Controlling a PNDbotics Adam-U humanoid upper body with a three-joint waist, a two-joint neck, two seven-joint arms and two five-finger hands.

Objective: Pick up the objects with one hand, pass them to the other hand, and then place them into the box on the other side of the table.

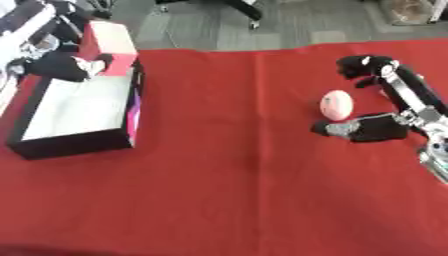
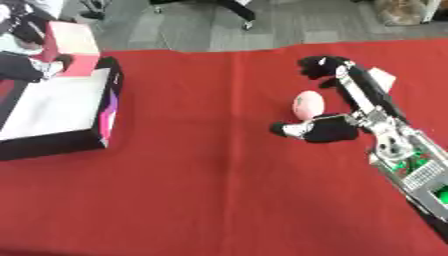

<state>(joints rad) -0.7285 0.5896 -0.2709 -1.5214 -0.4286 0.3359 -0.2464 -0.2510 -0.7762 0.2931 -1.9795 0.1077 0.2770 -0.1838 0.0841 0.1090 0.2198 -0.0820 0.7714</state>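
Box (image 1: pixel 79 107), black-walled with a white floor and a pink block held by the left hand over its far end, sits at the left edge of the red tablecloth (image 1: pixel 227 190). Right hand (image 2: pixel 350 97) hovers at the right side, fingers and thumb spread around but not grasping the pale pink ball (image 1: pixel 336 105). The ball lies on the cloth, well apart from the box.

Table cover (image 1: pixel 245 175): red cloth, matt, creased along a fold line. Ball (image 1: pixel 336 104): pale pink-white, smooth, slight sheen. Right hand (image 2: pixel 331 126): matt black fingers, silver metal joints. Box (image 1: pixel 79 112): black walls, smooth white interior, looks like card.
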